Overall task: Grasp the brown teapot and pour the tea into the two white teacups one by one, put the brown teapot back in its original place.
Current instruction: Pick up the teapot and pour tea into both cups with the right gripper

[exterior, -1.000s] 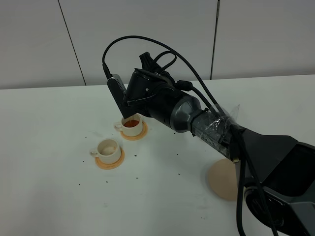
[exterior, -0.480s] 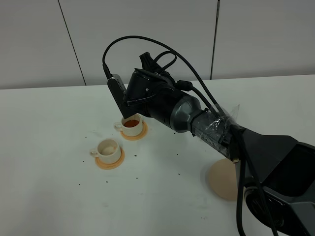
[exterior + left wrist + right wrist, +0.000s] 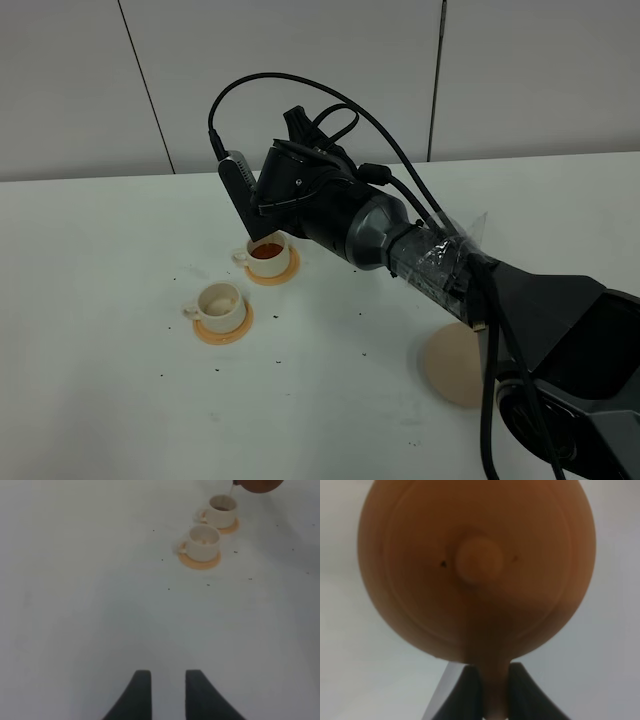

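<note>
Two white teacups stand on the bench (image 3: 100, 250) at the centre left of the exterior high frame, each on its own orange coaster and set apart from the other. The farther teacup (image 3: 267, 254) rests on the farther orange coaster (image 3: 291, 268) and contains the tea (image 3: 266, 253), a dark reddish-brown liquid that stands well below the rim. The nearer teacup (image 3: 219, 300) rests on the nearer orange coaster (image 3: 226, 337); its pale interior shows no liquid. The right arm (image 3: 380, 235) reaches in from the lower right of the frame across the middle, and its wrist housing hangs directly over the farther teacup, hiding most of what it carries. The right wrist view shows the right end effector (image 3: 494, 672) closed tight, with both fingers clamped on the loop handle of the brown teapot (image 3: 475, 565); the domed lid and its knob face the camera. In the left wrist view, the edge of the teapot body appears just above the farther teacup. The pale tan coaster (image 3: 455, 365) lies at the lower right of the exterior frame, partly behind the arm, with nothing resting on it. The left end effector (image 3: 165, 676) is open, grips nothing, hovers over bare bench well apart from the cups, and is outside the exterior frame. Small dark specks (image 3: 278, 361) are scattered on the bench around the coasters.
</note>
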Robot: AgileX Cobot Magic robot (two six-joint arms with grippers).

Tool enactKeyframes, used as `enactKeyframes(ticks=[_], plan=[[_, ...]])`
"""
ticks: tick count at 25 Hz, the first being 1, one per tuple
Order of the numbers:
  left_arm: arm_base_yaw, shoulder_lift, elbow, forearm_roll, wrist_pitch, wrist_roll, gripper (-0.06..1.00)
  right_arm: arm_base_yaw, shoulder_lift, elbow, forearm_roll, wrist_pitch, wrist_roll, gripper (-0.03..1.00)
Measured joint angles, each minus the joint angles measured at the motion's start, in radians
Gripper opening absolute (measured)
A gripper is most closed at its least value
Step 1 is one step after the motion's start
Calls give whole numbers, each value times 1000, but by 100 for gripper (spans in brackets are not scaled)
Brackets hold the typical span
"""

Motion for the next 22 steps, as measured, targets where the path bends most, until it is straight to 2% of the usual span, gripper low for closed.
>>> enactKeyframes(ticks=[22], plan=[[0, 0, 0, 0, 0, 0, 24, 0, 0, 0, -1, 1, -38, 10]])
